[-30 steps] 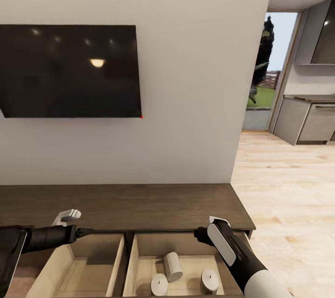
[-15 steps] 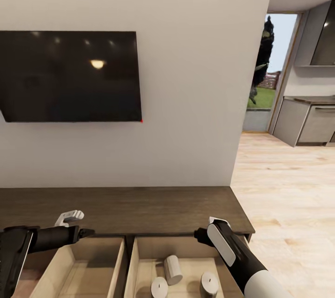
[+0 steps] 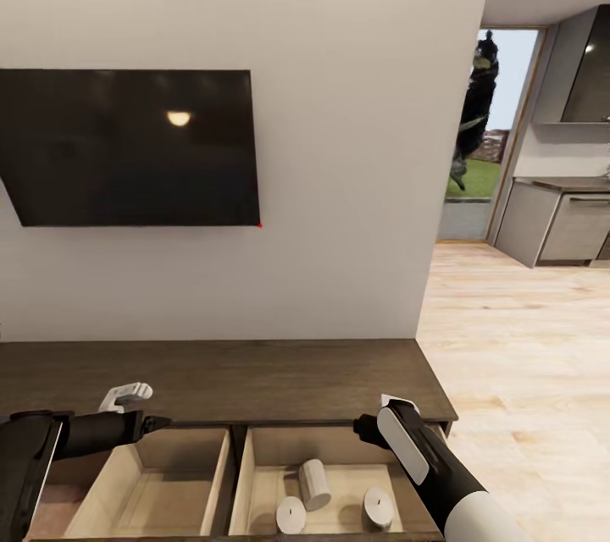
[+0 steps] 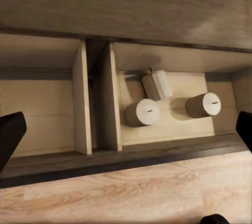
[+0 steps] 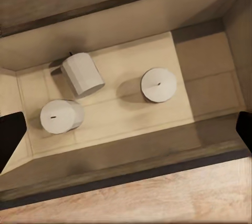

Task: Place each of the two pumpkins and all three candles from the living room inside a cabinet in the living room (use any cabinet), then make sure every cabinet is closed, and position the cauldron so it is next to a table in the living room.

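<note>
Against the pale wall, in the head view, the long dark-brown cabinet [image 3: 220,377] stands under a wall-mounted black television [image 3: 127,148], with two of its drawers pulled out side by side. The left drawer [image 3: 157,483] shows only its beige floor; the right drawer [image 3: 339,483] holds three white candles [image 3: 313,484], one lying tipped over and two upright nearer the drawer front. The left gripper [image 3: 140,415] hangs over the back of the left drawer and the right gripper [image 3: 366,428] over the back of the right one; from here I cannot tell how far either pincer is parted. To the right a doorway opens onto the outdoors, beside a kitchen with pale wood flooring [image 3: 517,356]. In the left wrist view, both drawers lie below, and the dark fingertips [image 4: 10,134] sit at opposite edges of the picture, spread wide with nothing between them. In the right wrist view, the three candles rest apart from one another on the drawer floor, and the dark fingertips [image 5: 9,140] again stand far apart, gripping nothing.
</note>
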Available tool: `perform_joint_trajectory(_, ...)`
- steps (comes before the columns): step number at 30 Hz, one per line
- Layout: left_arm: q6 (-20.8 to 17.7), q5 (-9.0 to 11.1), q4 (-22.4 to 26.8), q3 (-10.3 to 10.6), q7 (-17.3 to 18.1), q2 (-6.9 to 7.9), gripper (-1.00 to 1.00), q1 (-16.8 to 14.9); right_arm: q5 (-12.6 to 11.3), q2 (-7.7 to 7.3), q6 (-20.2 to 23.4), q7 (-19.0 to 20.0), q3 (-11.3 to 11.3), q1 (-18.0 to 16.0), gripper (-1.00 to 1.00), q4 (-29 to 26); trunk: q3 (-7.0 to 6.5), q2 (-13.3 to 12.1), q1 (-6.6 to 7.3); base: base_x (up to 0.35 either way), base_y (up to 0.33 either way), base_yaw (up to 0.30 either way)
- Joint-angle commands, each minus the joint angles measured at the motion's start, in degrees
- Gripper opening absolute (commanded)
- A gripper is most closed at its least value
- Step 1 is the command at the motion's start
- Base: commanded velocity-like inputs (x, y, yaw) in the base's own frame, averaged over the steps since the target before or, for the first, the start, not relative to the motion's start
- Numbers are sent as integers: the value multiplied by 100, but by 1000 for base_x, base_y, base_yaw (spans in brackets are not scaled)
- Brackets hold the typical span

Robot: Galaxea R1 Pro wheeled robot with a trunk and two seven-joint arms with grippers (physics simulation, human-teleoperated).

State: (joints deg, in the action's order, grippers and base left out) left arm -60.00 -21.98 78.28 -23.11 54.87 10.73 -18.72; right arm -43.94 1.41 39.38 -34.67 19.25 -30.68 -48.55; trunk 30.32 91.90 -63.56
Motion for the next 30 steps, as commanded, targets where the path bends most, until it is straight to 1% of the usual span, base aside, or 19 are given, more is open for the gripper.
perform_joint_trajectory(1,0,-4,1,0,-1,0,100,0,0,0,0,0,0,0,100,-2,-18,-42,23,-28,0,0)
perform_joint_trajectory(6,0,-8,34,0,-10,-7,100,0,0,0,0,-4,4,0,100,-1,-108,-242,133,-155,0,0)
perform_joint_trajectory(23,0,-8,66,0,-10,-28,100,0,0,0,0,-4,9,0,100,4,-413,-924,506,-318,0,0)
perform_joint_trajectory(30,0,-8,83,0,-11,-27,100,0,0,0,0,-4,9,0,100,10,-539,-1205,660,-65,0,0)
